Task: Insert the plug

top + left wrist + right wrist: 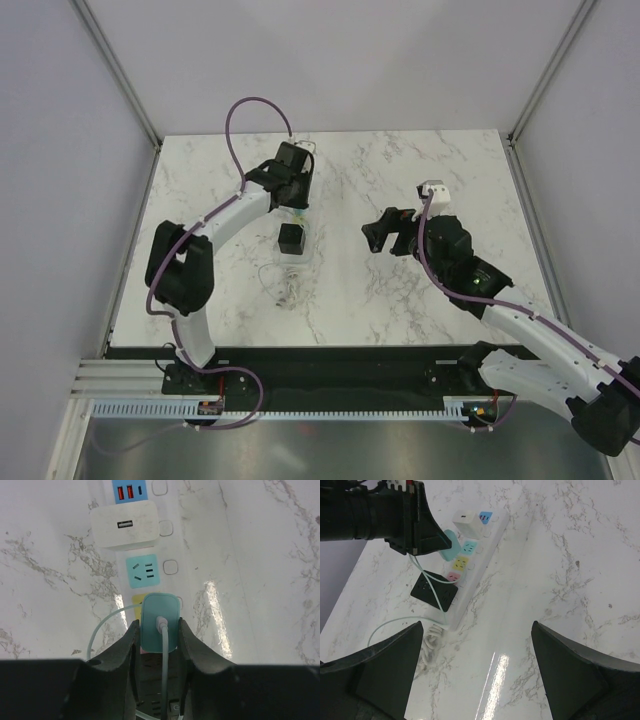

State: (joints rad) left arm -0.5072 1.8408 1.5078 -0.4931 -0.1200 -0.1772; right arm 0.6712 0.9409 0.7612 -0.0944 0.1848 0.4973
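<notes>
The teal plug [159,620] is clamped in the left gripper [159,632] over the yellow socket [136,600] of the white power strip [175,540], toward the worktop's far left. Its cabled back faces up and its long axis runs along the strip. The left arm arches in from the near edge, wrist turned down. The right gripper [479,680] hangs spread wide and holds nothing, right of centre.

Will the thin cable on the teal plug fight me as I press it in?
Probably not: the cable looks thin and floppy, lying in slack loops. The plug seems rigid and light, but its smooth shell might slip in the left pincer.
</notes>
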